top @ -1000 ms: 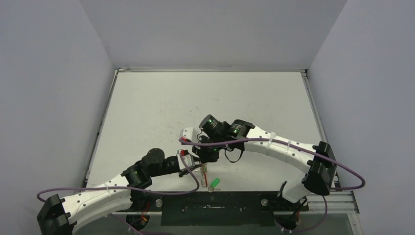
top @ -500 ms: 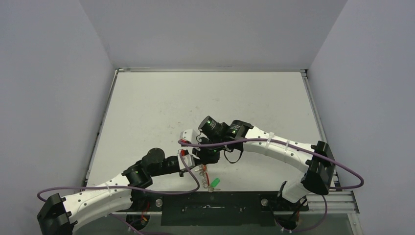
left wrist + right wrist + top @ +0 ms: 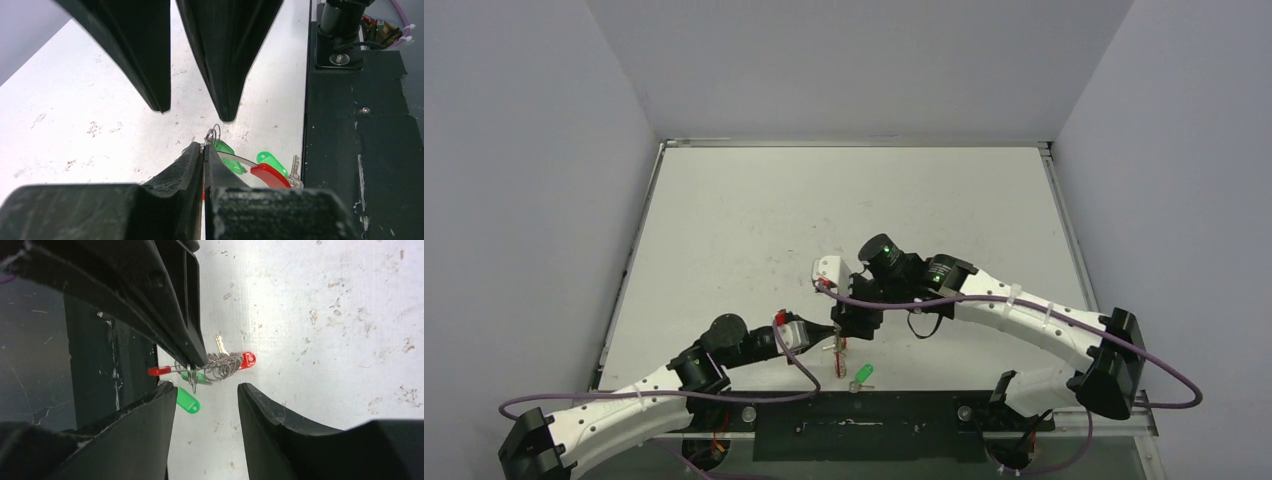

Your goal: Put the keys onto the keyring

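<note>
Scuffed white table [image 3: 724,230] fills the space between plain grey walls [image 3: 524,200], and all the work sits low in the overhead view, just above the black base plate [image 3: 854,425].

My left gripper [image 3: 204,147] is pinched tight. Thin silver wire pokes out at its tips, which I take to be the keyring [image 3: 220,367], held well above the table. In the right wrist view the ring shows at the centre as a tangle of coiled wire, with its red sleeve [image 3: 247,360] at the right end. My right gripper [image 3: 205,386] hangs just above with its fingers parted to a middling gap and nothing between them.

Of the two keys, one green head [image 3: 200,376] sits right against the coil, under my left fingertips. It may be threaded on, but the wire hides the joint and I cannot tell. The other key [image 3: 188,401] shows a little lower and to the left in that view, just beside the ring, and seems to be loose.

So at best I am halfway. That second key needs picking up and working onto the wire, and the first needs checking.
</note>
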`<state>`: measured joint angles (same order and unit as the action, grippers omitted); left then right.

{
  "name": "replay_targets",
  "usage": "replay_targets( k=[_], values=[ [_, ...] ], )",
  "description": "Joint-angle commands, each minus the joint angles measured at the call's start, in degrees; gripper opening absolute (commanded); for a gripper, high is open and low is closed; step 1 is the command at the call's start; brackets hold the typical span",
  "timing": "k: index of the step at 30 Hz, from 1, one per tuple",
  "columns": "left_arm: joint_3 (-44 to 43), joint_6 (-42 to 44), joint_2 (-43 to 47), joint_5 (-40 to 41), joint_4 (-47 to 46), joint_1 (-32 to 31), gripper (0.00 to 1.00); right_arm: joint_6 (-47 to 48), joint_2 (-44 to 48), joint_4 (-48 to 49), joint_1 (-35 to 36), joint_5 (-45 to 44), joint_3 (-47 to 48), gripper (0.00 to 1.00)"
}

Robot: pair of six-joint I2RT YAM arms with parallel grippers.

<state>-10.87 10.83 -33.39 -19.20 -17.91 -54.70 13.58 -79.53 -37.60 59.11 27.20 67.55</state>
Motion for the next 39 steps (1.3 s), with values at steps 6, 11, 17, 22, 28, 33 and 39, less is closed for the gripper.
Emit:
replay_targets(
  k=[6,11,17,22,28,33,39],
  values=[
    [6.5,-4.4,5.4,0.3,-18.3,-0.3,0.0,3.7,12.5,22.0,-7.6,17.8,-14.8,0.48],
    [7.6,-5.4,6.7,0.4,-21.4,-0.3,0.0,5.0,14.6,27.6,-7.5,22.1,-19.0,0.46],
    [7.6,-5.8,6.7,0.4,-21.5,-0.3,0.0,2.9,14.9,31.2,-7.3,22.2,-20.4,0.47],
    [7.5,-6.0,6.0,0.3,-22.1,-0.3,0.0,0.7,13.5,33.9,-6.8,21.2,-20.9,0.45],
    [7.5,-6.2,5.9,0.2,-22.3,-0.3,0.0,0.7,11.8,33.7,-6.1,20.5,-20.5,0.28],
    [7.4,-6.2,6.1,0.2,-22.1,-0.3,0.0,1.3,11.3,32.8,-5.7,19.9,-20.1,0.28],
    [7.4,-6.5,5.9,0.0,-21.7,-0.3,0.0,1.9,11.1,32.1,-5.5,18.9,-19.7,0.05]
  ],
)
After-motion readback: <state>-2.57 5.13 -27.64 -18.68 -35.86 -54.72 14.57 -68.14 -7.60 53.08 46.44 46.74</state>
